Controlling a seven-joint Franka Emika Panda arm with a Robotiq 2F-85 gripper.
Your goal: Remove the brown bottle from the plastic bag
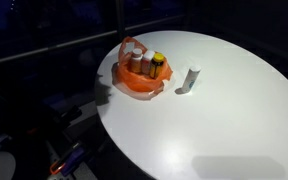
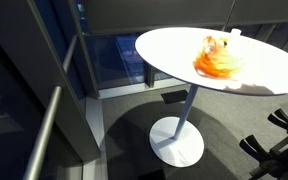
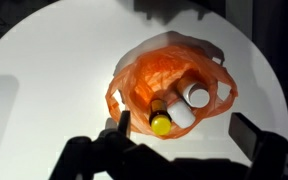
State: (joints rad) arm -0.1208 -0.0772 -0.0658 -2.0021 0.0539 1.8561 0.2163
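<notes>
An orange plastic bag [image 3: 144, 75] sits open on a round white table [image 3: 44, 70], also seen in both exterior views [image 1: 134, 82] [image 2: 219, 62]. Inside it stands a brown bottle with a yellow cap [image 3: 160, 120] [image 1: 157, 68], next to two white-capped bottles [image 3: 183, 113] [image 3: 197, 95]. My gripper [image 3: 184, 142] is open and empty, held above the near edge of the bag, with its dark fingers to either side of the bottles. The gripper is outside the exterior views.
A small white bottle [image 1: 192, 78] stands on the table [image 1: 234, 110] just beside the bag. The table stands on a single pedestal [image 2: 184, 120]. The room around it is dark, with a railing [image 2: 44, 140] nearby.
</notes>
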